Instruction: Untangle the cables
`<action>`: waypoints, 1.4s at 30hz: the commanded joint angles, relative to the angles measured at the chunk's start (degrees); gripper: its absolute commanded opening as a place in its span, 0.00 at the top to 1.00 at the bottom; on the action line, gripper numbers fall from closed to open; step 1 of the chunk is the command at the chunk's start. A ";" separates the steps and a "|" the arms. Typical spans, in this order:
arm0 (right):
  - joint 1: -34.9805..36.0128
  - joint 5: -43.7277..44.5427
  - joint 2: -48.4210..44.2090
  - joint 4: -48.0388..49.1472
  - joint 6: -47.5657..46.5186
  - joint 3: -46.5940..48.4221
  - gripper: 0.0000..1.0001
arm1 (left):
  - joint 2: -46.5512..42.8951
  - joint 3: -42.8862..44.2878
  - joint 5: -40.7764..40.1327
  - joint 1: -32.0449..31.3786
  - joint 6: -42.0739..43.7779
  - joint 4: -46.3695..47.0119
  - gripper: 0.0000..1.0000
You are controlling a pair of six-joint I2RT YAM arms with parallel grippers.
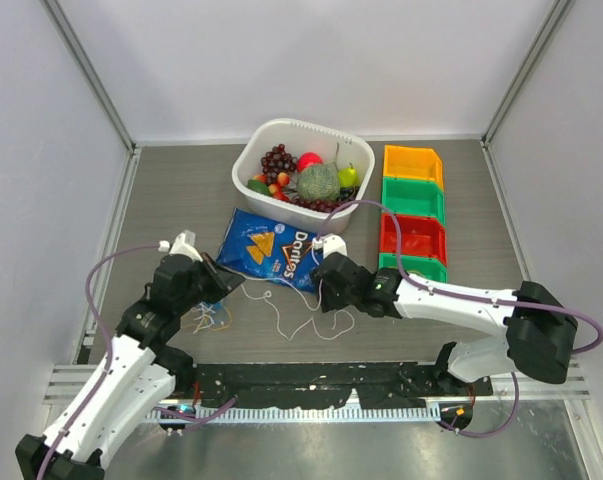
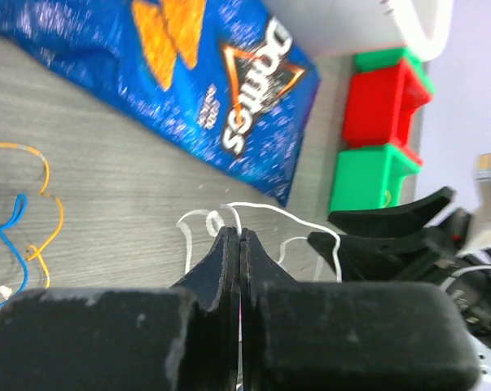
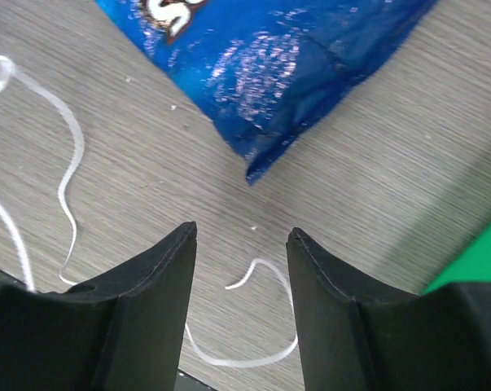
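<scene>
Left claw (image 1: 224, 284): fully closed near the front-left part of the table (image 1: 181, 190). In the left wrist view the white cable (image 2: 286, 216) comes up to the meeting fingertips and looks pinched there.
Right claw (image 3: 241, 232): jaws parted and holding nothing. It hangs low over the table's middle, just off the near corner of the chip bag (image 3: 310, 65).
White cable vs right claw: a loose curl of it lies on the wood between and just beneath the two fingers (image 3: 155, 277), touching neither. A longer strand trails off to one side.
White cable, overall: a loose, loopy run across the front-middle of the table between the two claws, ending at the left claw's tips.
Yellow cable (image 2: 46, 175): loops flat on the table beside the left claw, toward the front-left corner.
Blue cable (image 2: 9, 216): mixed in with the yellow loops — crossing them.
Chip bag: blue, lying flat mid-table, behind the cables.
Basin (image 1: 251, 150): white, holding fruit and vegetables, toward the back edge.
Bins (image 1: 413, 165): yellow, green, red and green in a row along the right side.
</scene>
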 commanded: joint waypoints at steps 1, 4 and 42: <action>-0.50 6.95 -3.36 -4.56 2.11 0.08 0.43 | -3.58 8.14 -5.34 0.06 1.91 -1.37 1.00; -0.68 17.47 -2.83 -11.07 5.11 3.41 0.43 | -4.90 13.15 -8.76 0.06 3.49 -6.64 1.00; -3.67 -5.77 -23.58 17.22 -5.87 -6.07 0.39 | 14.35 11.33 8.74 -22.53 4.45 11.99 1.00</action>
